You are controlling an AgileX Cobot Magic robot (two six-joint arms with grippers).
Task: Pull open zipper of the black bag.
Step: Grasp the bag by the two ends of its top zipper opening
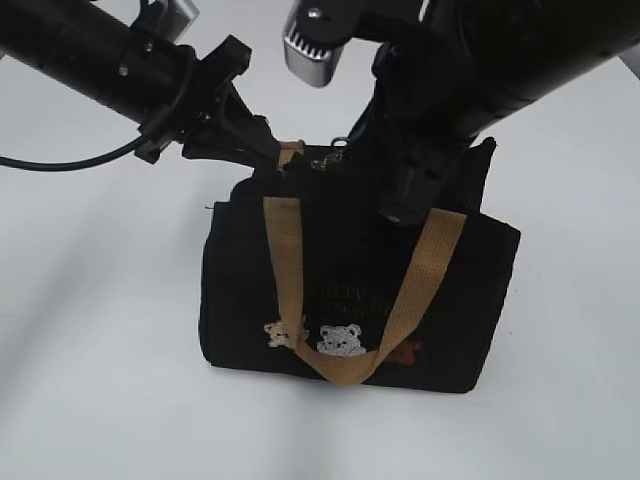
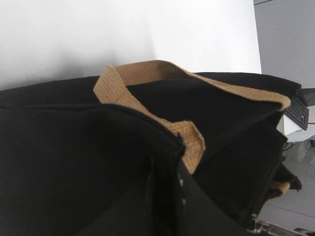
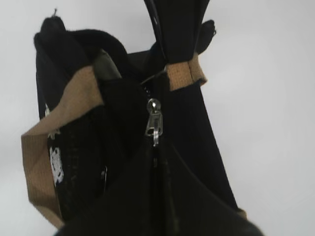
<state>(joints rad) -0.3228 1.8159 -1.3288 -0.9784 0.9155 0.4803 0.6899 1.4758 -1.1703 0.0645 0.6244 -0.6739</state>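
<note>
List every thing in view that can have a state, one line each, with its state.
black bag: upright on the table, front handle hanging down its face.
zipper: silver pull visible on the bag's top; how far it is opened cannot be told.
left claw: shut on the bag's top edge.
right claw: shut, at the bag's top; what it grips is hidden.

Both my arms are matte black tubular links. Behind the left gripper (image 1: 268, 150) I note a ribbed black collar, small pale screw heads on the link, and a thin black cable (image 1: 60, 160) trailing away from the wrist. Above and behind the right gripper (image 1: 410, 200) sits a silver-grey rounded camera housing (image 1: 312, 45) with a grooved lower end and one bolt head.
</note>
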